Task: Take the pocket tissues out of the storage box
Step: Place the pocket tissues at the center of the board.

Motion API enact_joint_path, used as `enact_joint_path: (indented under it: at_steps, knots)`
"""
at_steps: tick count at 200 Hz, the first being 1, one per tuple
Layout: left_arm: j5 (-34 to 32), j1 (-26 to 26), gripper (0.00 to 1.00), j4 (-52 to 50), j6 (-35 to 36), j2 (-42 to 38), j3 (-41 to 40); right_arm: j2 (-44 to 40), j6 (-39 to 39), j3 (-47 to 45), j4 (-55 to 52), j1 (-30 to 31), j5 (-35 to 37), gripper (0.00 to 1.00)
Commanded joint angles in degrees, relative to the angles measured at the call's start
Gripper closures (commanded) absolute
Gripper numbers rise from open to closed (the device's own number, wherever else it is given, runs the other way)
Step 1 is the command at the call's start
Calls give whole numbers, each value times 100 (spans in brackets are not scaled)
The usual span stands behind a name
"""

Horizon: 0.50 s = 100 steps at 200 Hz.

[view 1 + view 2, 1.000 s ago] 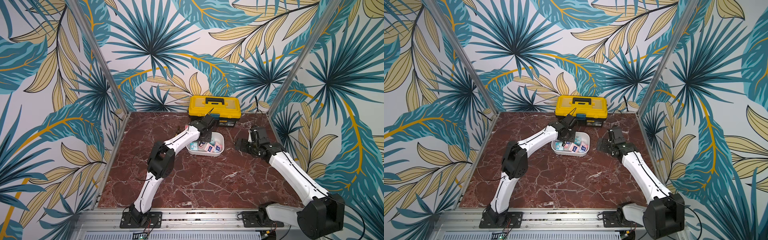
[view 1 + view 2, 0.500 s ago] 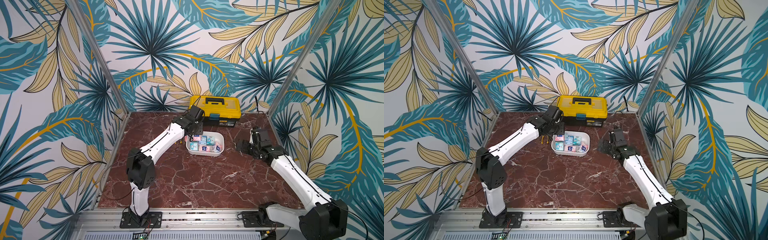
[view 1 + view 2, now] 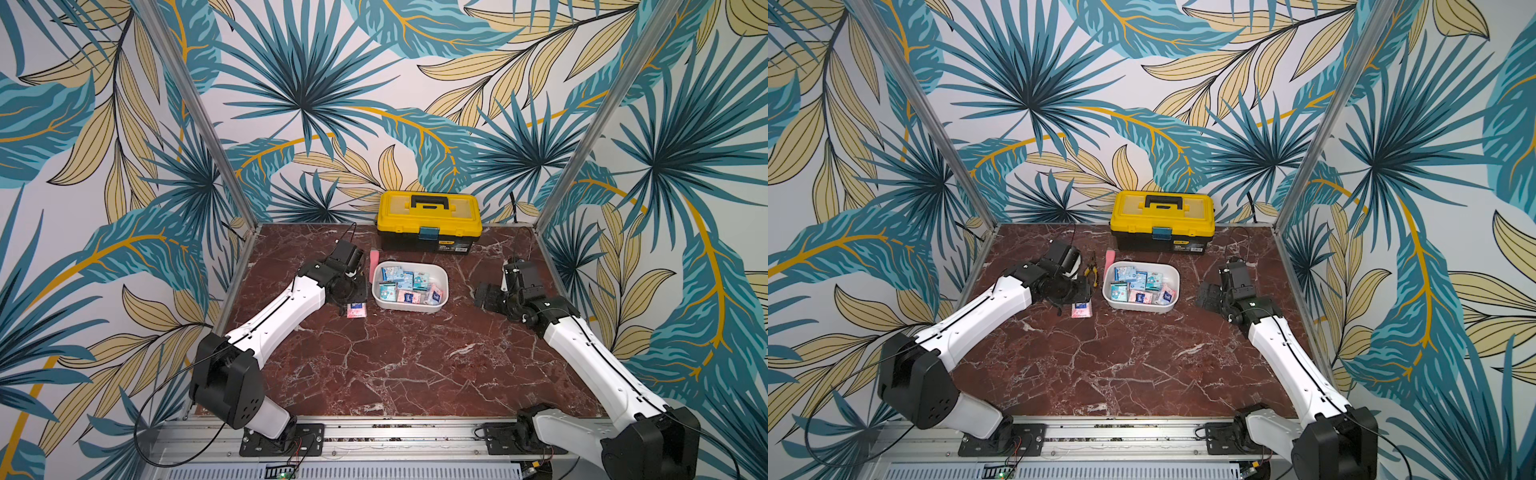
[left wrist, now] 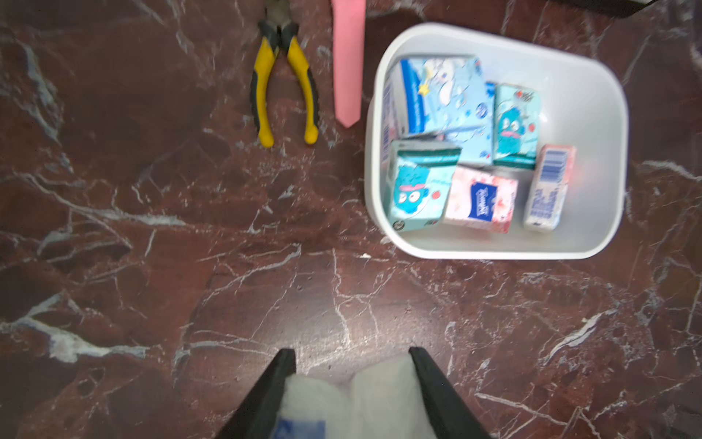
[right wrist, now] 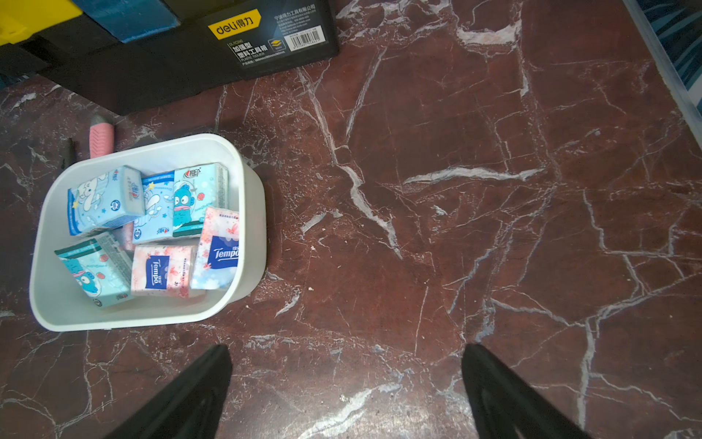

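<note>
The white storage box [image 3: 409, 306] sits mid-table in both top views and holds several pocket tissues [image 3: 405, 286], pink, light blue and teal; they also show in the wrist views [image 4: 480, 199] [image 5: 161, 270]. Left of the box, my left gripper [image 3: 355, 296] is shut on one pink pocket tissue pack [image 3: 356, 310], held over the marble. In the left wrist view that pack [image 4: 364, 395] fills the gap between the jaws of the left gripper [image 4: 352, 353]. To the right of the box, my right gripper [image 5: 347, 349] is open and holds nothing.
A yellow-and-black toolbox [image 3: 430, 220] stands against the back wall behind the box. Yellow-handled pliers [image 4: 283, 76] and a long pink bar [image 4: 347, 64] lie on the marble just left of the box's far end. Metal frame posts stand at the back corners.
My left arm has swung from over the box to its left side and come up, with a pink pack in its jaws. The right arm has hardly moved.
</note>
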Motion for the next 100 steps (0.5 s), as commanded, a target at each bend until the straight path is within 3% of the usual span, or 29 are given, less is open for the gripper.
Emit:
enact_joint_path:
  at_steps: [1,100]
  knots:
    - [258,84,49,227,66,-101,-463,-100,-8,-166,-137,-8,107,1]
    - [548,115,49,907,148,1139,-816,-63,37,-234,-159,-8,135,1]
